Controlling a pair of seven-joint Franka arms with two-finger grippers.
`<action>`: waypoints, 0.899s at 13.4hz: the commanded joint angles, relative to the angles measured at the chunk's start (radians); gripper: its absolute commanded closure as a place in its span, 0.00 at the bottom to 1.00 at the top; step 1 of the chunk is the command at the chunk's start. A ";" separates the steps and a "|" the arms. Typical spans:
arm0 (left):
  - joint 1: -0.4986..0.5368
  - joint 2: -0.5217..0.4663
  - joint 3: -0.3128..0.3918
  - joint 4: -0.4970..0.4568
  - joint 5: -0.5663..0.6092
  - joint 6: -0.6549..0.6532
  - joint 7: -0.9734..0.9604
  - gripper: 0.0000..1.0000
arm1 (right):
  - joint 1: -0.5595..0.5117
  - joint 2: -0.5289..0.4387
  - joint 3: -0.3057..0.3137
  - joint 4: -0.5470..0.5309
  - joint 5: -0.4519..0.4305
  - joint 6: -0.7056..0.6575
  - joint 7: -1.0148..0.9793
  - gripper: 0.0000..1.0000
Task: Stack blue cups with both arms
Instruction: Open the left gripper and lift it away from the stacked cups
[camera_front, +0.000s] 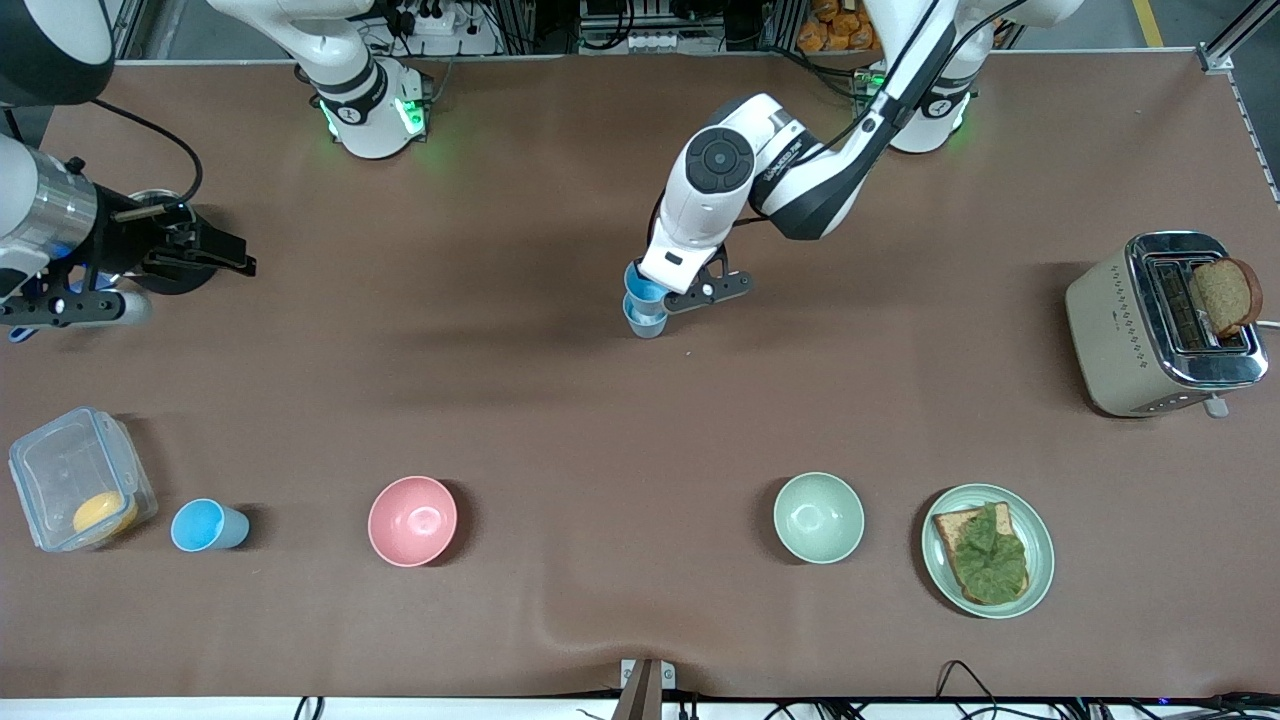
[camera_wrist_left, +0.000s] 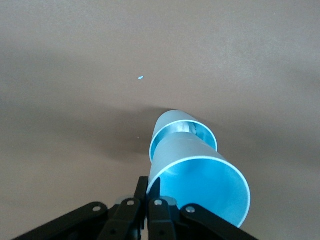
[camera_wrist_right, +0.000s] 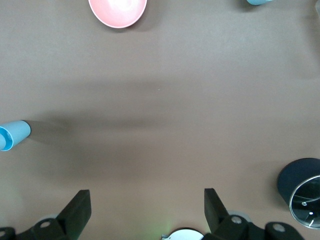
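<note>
My left gripper (camera_wrist_left: 148, 186) is shut on the rim of a light-blue cup (camera_wrist_left: 200, 185) with a bright blue inside. That cup (camera_front: 645, 290) hangs tilted over the mouth of a second blue cup (camera_front: 645, 320), which stands on the middle of the table. The held cup's base dips into the lower cup (camera_wrist_left: 182, 131). A third blue cup (camera_front: 208, 525) stands near the front camera, toward the right arm's end, between a clear container and the pink bowl. My right gripper (camera_wrist_right: 146, 202) waits open and empty over the right arm's end of the table (camera_front: 215, 255).
A pink bowl (camera_front: 412, 520) and a pale green bowl (camera_front: 818, 517) sit near the front camera. Beside the green bowl is a plate (camera_front: 1040, 540) of toast and lettuce. A toaster (camera_front: 1140, 330) holds a bread slice. The clear container (camera_front: 50, 460) and a dark pot (camera_wrist_right: 299, 182) sit at the right arm's end.
</note>
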 joint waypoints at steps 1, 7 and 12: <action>-0.013 0.002 0.007 0.004 0.016 0.019 -0.031 1.00 | -0.004 0.036 0.002 0.009 -0.022 0.016 -0.009 0.00; -0.013 0.039 0.010 0.029 0.019 0.032 -0.044 0.00 | 0.023 0.067 0.002 0.016 -0.054 0.038 -0.012 0.00; 0.045 -0.031 0.019 0.081 0.060 0.019 -0.045 0.00 | 0.034 0.067 0.002 0.018 -0.139 0.041 -0.057 0.00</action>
